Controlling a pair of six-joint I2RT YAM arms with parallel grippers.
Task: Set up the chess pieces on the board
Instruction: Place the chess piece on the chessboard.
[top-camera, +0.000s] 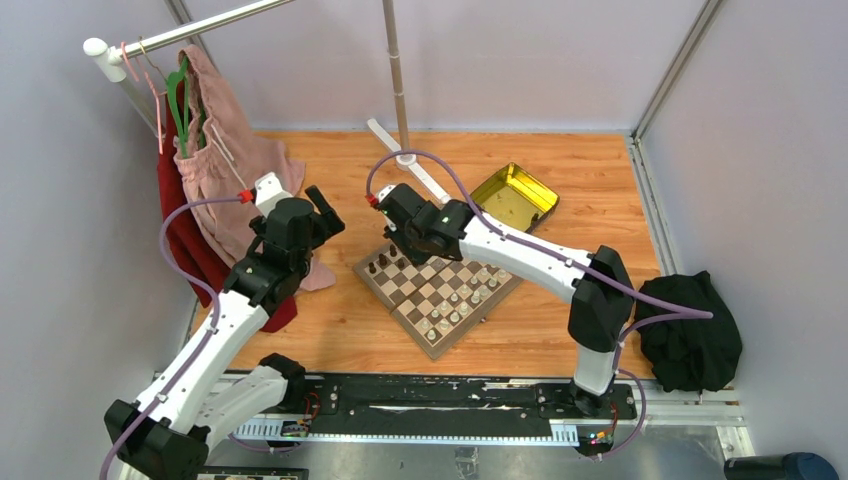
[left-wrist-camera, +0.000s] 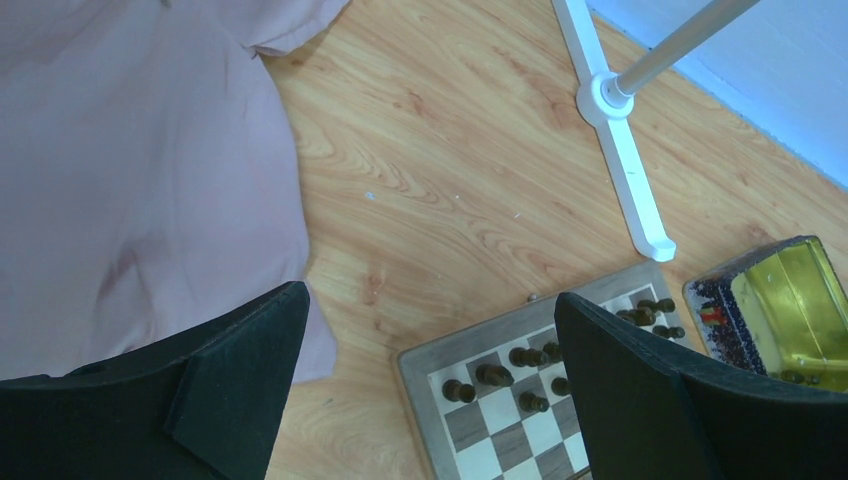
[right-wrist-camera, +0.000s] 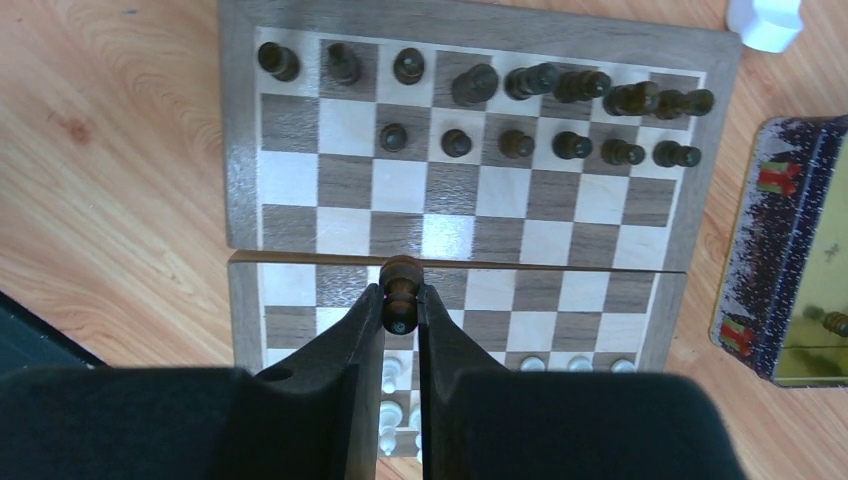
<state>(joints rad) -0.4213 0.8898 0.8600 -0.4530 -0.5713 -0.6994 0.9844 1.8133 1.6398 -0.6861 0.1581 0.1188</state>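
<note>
The right gripper (right-wrist-camera: 401, 310) is pinching a dark pawn (right-wrist-camera: 401, 278) between its 2 fingers. The jaws are standing narrow, clamping the pawn's stem while its head is showing just past the tips. The gripper is holding the pawn over the board (right-wrist-camera: 240, 120), above the seam running across the middle and left of centre in the wrist view; whether its base is touching a square I cannot tell. The board is lying flat on the wooden table (top-camera: 330, 330), turned at an angle to the arms. Dark pieces (right-wrist-camera: 516, 143) are standing upright in 2 rows at the far edge: 1 row along the border and 6 more in the row in front of it. White pieces (right-wrist-camera: 530, 365) are standing at the near edge, partly hidden behind the fingers. An open gold tin (top-camera: 515, 195) is sitting just beside the board's far right corner. The left gripper (left-wrist-camera: 430, 305) is hanging over bare table left of the board, its jaws spreading wide and gripping nothing. A pink garment (left-wrist-camera: 130, 150) is draping close beside it, and a white stand (left-wrist-camera: 620, 130) is resting beyond the board. A black cloth (top-camera: 690, 330) is lying at the table's right edge, well apart from the board.
</note>
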